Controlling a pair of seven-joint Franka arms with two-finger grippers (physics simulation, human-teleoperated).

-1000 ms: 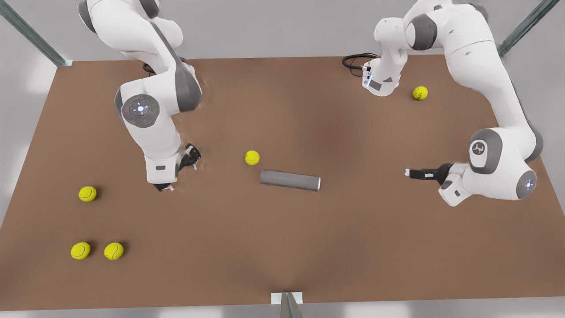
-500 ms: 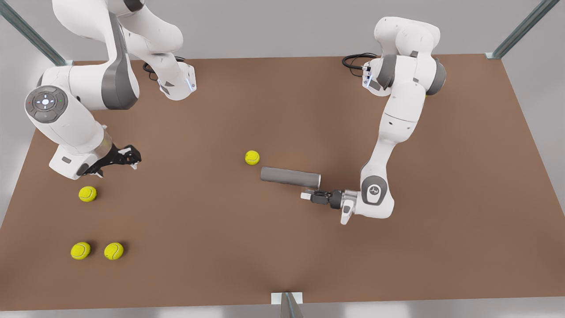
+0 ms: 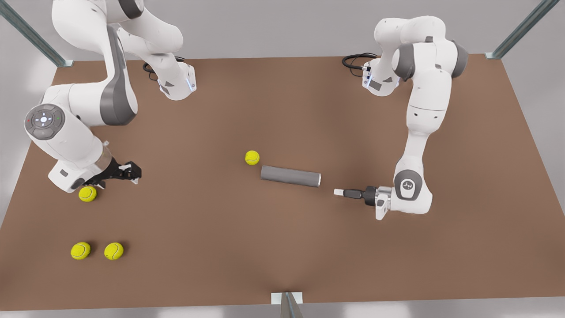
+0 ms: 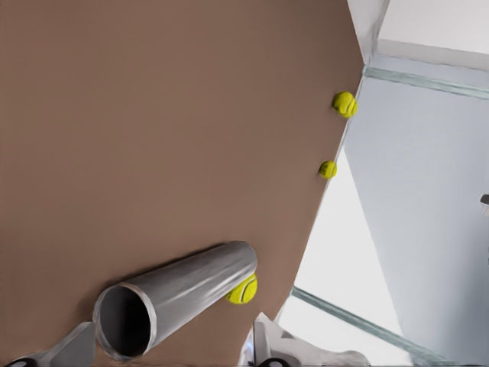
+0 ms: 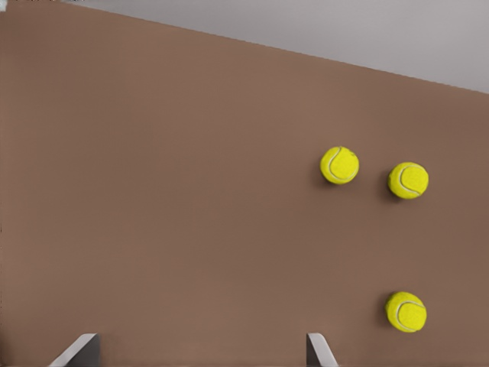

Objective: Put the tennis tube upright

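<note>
The tennis tube [image 3: 290, 176] lies on its side on the brown table [image 3: 282, 247], a tennis ball [image 3: 252, 157] just beside its closed end. My left gripper [image 3: 339, 192] hovers near the tube's open silver-rimmed end, fingers [image 4: 76, 348] spread apart, looking into its mouth. My right gripper [image 3: 132, 170] waits well away from the tube, above three more balls [image 5: 339, 165], fingers apart too.

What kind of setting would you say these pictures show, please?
Most likely a simulated robot test bench: a bare brown table framed by metal struts, with tennis balls and a grey tennis tube lying flat between two white arms.
</note>
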